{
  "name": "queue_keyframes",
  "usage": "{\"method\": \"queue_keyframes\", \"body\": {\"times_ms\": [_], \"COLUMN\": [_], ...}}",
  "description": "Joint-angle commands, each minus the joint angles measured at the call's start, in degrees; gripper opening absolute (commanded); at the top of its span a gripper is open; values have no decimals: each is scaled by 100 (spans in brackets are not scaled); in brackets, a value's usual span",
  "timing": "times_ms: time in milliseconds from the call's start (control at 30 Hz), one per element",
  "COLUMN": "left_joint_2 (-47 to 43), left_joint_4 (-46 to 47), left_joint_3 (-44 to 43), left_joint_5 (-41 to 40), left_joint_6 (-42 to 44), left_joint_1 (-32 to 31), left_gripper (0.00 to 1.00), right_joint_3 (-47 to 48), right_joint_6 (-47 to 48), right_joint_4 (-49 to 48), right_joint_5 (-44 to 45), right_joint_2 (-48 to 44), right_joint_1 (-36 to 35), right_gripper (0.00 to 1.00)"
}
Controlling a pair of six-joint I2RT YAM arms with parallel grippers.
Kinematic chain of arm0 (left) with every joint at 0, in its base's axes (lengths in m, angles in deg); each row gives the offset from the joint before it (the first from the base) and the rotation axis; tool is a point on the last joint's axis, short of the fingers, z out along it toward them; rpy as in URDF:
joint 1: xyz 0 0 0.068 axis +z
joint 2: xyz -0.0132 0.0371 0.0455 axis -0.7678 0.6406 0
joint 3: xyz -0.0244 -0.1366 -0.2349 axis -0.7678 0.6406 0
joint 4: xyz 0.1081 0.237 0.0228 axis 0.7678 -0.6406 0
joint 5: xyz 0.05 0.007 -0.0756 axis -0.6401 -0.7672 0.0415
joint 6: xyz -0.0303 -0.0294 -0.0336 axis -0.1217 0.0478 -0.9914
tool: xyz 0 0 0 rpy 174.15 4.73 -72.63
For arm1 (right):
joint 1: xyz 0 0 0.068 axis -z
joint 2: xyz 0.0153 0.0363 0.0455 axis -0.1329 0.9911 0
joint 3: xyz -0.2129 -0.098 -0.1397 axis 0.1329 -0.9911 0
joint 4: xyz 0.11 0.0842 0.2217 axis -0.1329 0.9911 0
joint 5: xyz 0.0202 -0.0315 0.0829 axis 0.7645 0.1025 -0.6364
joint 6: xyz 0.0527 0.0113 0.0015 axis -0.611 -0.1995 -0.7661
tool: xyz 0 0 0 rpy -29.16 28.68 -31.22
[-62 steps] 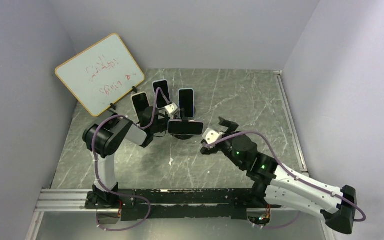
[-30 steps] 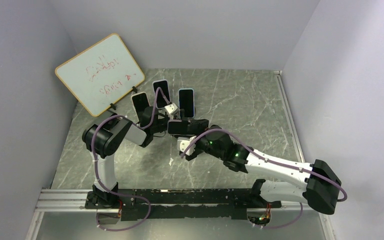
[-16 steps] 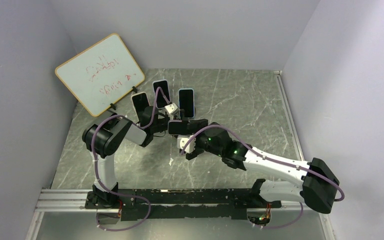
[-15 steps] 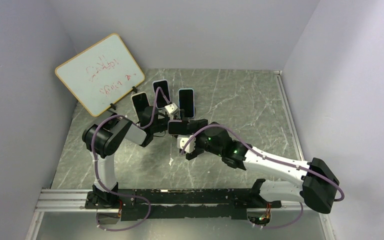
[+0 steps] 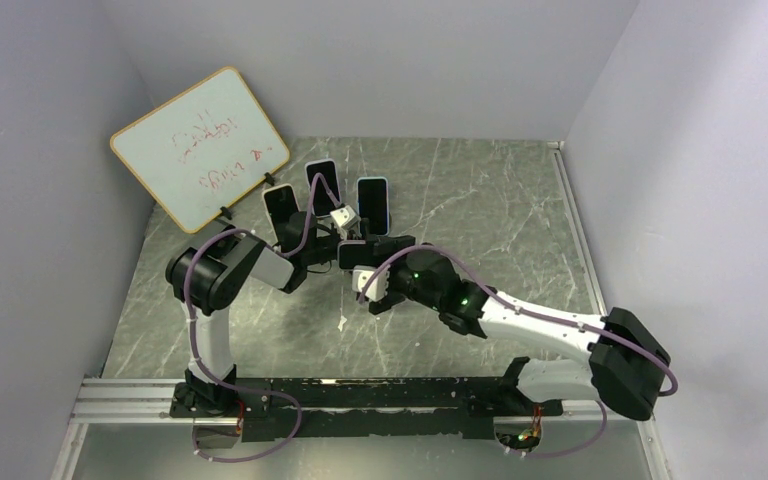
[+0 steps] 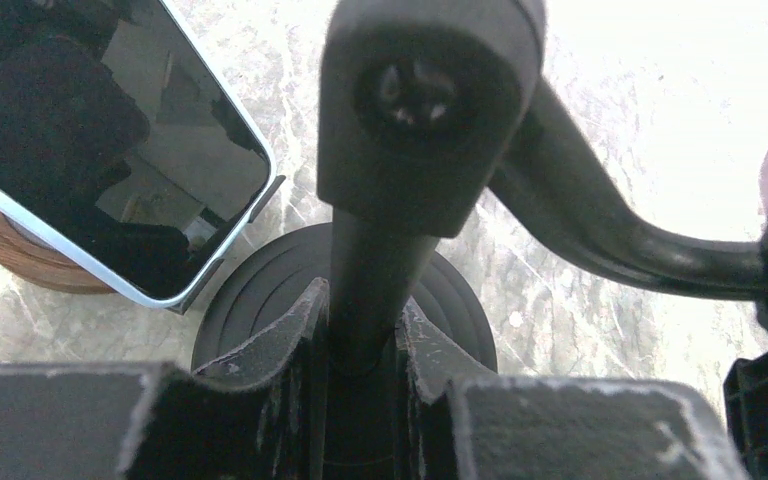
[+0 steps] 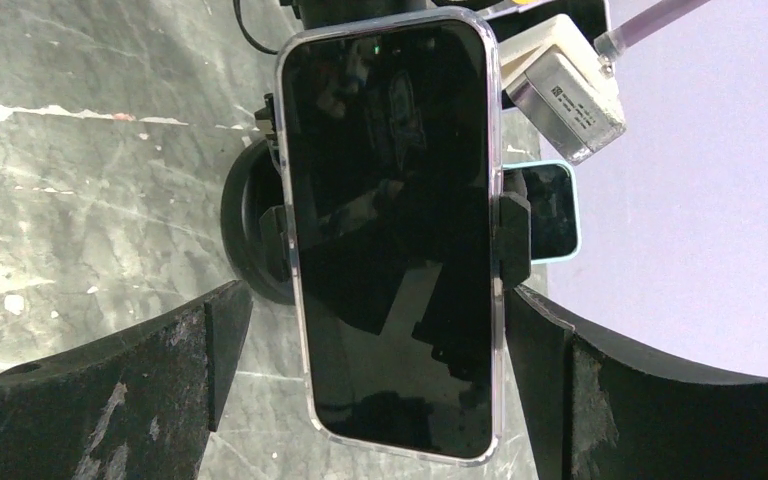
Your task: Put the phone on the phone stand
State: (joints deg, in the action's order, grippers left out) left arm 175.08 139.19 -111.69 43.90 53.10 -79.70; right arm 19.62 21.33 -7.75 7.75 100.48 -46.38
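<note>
Top external view gives you the whole bench, with both arms meeting left of centre. The right forearm hides most of the phone stand there. This view shows the neighbouring phones standing near, just behind the work, so mind them.

Right wrist view fills the gap. The phone sits screen-out in the stand with the side clamps on both long edges. The right tool is open, its fingers spread wide on either side and apart from the case.

Left wrist view alone shows the left tool clenched on the stand's post, above the round base.

I judge the phone seated. Move the right tool in and close it on the phone. Have the left tool steady the post, and let go of it last.
</note>
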Motion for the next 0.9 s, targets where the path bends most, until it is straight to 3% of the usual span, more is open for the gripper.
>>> {"method": "queue_keyframes", "body": {"times_ms": [0,467,600,867], "left_joint_2": [280,368,364,366], "left_joint_4": [-914,-846,-765,-402], "left_joint_3": [75,56,102,263], "left_joint_5": [211,219,146,-95], "left_joint_6": [-417,-502,-543,-715], "left_joint_1": [37,36,40,36], "left_gripper": [5,5,5,5], "right_joint_3": [-48,-72,-88,-172], "right_joint_6": [59,-365,-569,-1032], "right_joint_4": [-417,-981,-1194,-1462], "right_joint_5": [140,534,744,793], "right_joint_2": [195,549,645,691], "right_joint_1": [62,99,94,85], "right_gripper": [100,97,89,59]}}
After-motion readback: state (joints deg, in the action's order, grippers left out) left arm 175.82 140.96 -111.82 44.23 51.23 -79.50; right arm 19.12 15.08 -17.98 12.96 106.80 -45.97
